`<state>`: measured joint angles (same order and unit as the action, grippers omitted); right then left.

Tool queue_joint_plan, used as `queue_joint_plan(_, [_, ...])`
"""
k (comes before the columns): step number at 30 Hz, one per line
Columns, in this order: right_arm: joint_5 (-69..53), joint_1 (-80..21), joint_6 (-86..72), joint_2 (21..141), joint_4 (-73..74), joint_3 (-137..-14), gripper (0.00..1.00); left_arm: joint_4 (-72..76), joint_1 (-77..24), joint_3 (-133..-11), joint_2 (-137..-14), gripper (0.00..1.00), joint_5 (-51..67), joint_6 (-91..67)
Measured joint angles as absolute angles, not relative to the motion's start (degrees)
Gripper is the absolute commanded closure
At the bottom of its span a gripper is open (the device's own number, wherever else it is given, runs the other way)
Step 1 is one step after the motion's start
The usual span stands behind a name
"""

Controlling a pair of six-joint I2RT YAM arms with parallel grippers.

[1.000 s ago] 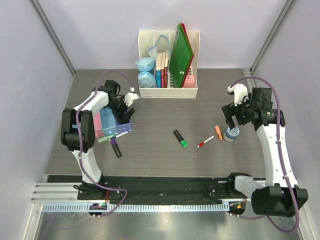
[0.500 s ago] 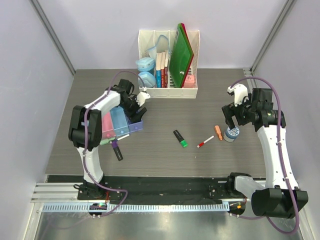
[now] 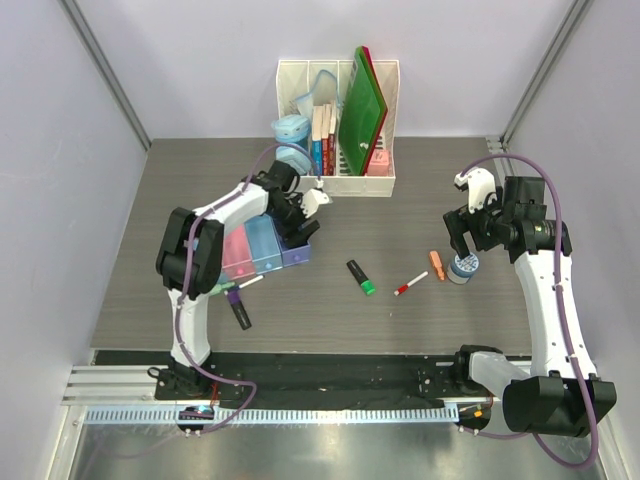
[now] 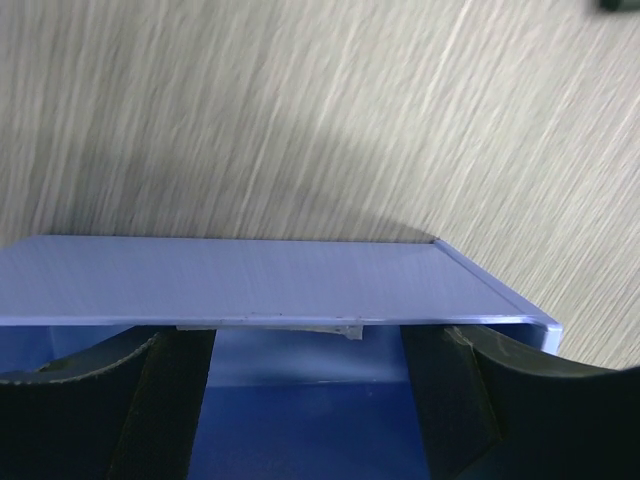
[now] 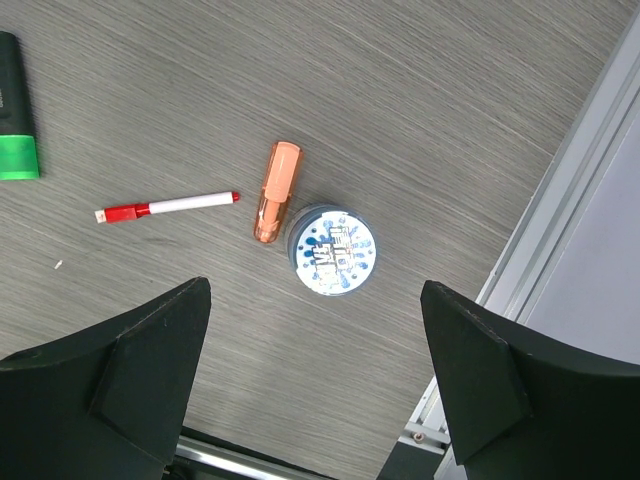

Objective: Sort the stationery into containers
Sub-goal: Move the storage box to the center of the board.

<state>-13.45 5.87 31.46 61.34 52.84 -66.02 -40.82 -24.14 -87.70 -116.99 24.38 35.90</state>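
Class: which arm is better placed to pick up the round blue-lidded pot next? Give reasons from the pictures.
Right. The right gripper hangs open directly above the pot, with nothing between them. The left gripper is far across the table, its fingers occupied at the purple tray.

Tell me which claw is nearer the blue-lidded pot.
Right. The right claw hovers open above the pot; the left claw is far off, at the purple tray.
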Motion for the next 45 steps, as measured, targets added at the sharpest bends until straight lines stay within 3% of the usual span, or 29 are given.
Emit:
queue_joint_plan(14, [-14.0,5.9,31.4,61.4,52.8,-66.0,0.09,-38.8,-29.2,-94.5,-118.4,0.23,20.6,30.7])
queue_joint_plan(24, [-15.0,5.9,31.4,61.4,52.8,-66.0,0.10,-38.4,-29.2,-94.3,-104.1,0.27,9.7,25.9])
queue_joint_plan(33, [-22.5,5.3,31.9,62.8,52.7,-66.0,0.11,-38.1,-21.1,-80.7,-79.9,0.49,-4.4,19.9])
queue_joint_plan(38, [-24.5,0.2,31.9,64.0,50.2,-66.0,0.11,-38.5,-9.4,-74.0,-79.0,0.60,-7.4,17.7])
queue_joint_plan(45, [-22.3,-14.1,30.3,67.5,45.4,-66.6,0.12,-39.2,-3.2,-68.1,-82.2,0.64,-8.8,16.5])
